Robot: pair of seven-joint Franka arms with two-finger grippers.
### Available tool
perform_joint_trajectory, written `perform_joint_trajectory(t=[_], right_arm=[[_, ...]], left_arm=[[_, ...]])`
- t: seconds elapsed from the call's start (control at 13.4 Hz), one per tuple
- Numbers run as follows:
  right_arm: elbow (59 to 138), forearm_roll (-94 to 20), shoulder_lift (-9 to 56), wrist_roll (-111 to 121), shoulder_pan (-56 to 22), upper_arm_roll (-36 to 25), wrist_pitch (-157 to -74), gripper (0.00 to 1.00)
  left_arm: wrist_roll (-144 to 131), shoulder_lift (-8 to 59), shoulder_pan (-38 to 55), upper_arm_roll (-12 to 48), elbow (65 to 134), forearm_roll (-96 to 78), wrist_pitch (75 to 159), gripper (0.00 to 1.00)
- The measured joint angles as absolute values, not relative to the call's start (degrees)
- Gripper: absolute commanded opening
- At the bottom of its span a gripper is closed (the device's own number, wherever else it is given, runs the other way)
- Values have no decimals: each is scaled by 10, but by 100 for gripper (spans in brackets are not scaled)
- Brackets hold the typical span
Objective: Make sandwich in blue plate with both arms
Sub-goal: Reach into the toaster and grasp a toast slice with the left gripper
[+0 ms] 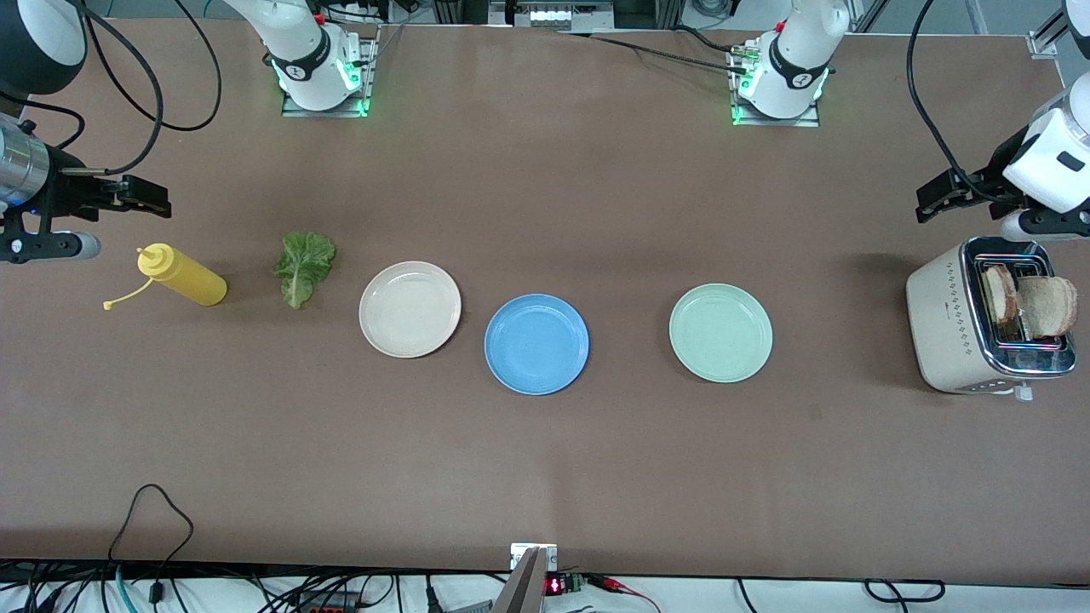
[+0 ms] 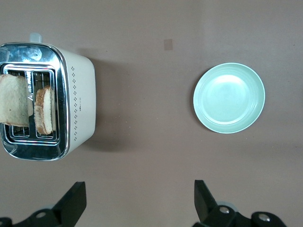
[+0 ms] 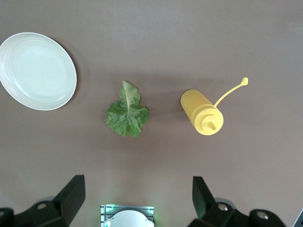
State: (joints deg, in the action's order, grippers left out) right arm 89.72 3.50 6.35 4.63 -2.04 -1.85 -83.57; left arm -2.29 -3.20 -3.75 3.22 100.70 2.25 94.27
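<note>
The blue plate point(image 1: 536, 344) is lying bare on the tabletop point(image 1: 545, 477), with open gaps separating it from the cream plate point(image 1: 410, 308) and the green plate point(image 1: 720, 332). Two toast slices point(image 1: 1029, 305) are standing up out of the toaster point(image 1: 979, 319), reachable from above. The lettuce leaf point(image 1: 304, 266) is lying between the yellow bottle point(image 1: 183, 275) and the cream plate, touching neither.

Robot lab: bolted arm bases point(image 1: 319, 77), loose cables point(image 1: 153, 511)
</note>
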Motion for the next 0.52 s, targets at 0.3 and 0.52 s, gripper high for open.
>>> perform_joint_trajectory(t=[0.3,0.52], right_arm=[[897,35,64,46,-20,-18,-835,100],[897,35,64,46,-20,-18,-835,100]], left_arm=[[-23,-32,-38,31,1007,22,943,100],[-21,-25,-40,27,1007,23,947,100]])
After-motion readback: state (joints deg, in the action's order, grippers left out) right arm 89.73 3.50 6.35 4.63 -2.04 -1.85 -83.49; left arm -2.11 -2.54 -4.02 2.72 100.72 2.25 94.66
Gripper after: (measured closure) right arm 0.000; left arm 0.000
